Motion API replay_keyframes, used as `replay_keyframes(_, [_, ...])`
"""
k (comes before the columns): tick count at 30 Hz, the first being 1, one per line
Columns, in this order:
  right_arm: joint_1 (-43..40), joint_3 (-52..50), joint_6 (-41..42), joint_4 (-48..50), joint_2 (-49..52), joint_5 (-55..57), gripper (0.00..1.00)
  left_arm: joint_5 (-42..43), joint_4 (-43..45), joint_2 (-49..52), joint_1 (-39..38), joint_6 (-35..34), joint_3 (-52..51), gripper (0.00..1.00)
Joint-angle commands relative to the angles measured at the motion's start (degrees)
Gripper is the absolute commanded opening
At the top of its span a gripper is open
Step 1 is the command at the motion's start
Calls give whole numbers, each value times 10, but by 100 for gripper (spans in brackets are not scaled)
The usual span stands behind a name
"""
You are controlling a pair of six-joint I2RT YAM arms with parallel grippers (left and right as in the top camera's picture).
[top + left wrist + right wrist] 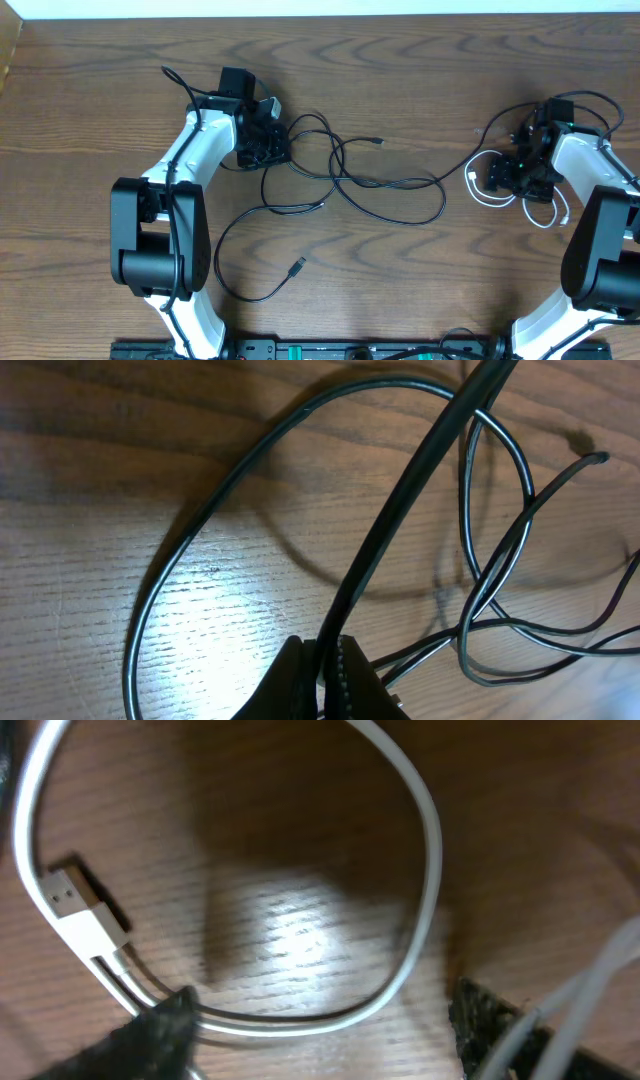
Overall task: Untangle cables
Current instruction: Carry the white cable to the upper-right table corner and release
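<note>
Long black cables (385,185) lie in crossed loops at the table's middle, with plug ends at the front (298,265) and behind (376,141). My left gripper (262,148) sits at their left end. In the left wrist view its jaws (325,675) are shut on a black cable (400,520) that runs up and away over other black loops (500,590). A short white cable (487,195) lies coiled at the right, under my right gripper (515,175). In the right wrist view the jaws (320,1025) are open, the white cable (425,850) curves between the fingers on the wood, and its plug (72,902) lies at the left.
The wooden table (420,270) carries everything. Thicker black arm wires (185,85) loop behind the right arm (590,100) and by the left arm. The arm bases stand at the front left (160,250) and front right (600,260).
</note>
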Motion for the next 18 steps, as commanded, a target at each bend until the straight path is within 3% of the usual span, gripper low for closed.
replay_keyframes(1, [6, -10, 14, 17, -6, -9, 59, -8, 4, -13, 0, -2, 11, 8])
replay_keyframes(4, [7, -14, 39, 31, -6, -12, 35, -8, 8, -13, 0, -6, 11, 8])
replay_keyframes(6, [7, -13, 49, 41, -6, -12, 8, -8, 10, -13, 0, -12, 11, 7])
replay_keyframes(7, [7, -11, 49, 43, -6, -12, 2, -8, 12, -13, 0, -12, 11, 7])
replay_keyframes(11, [5, 51, 49, 2, -12, -19, 1, -8, 16, -13, 0, -14, 11, 7])
replay_keyframes(18, [-20, 380, 29, -167, -12, -29, 1, -7, 16, -13, 0, -19, 11, 7])
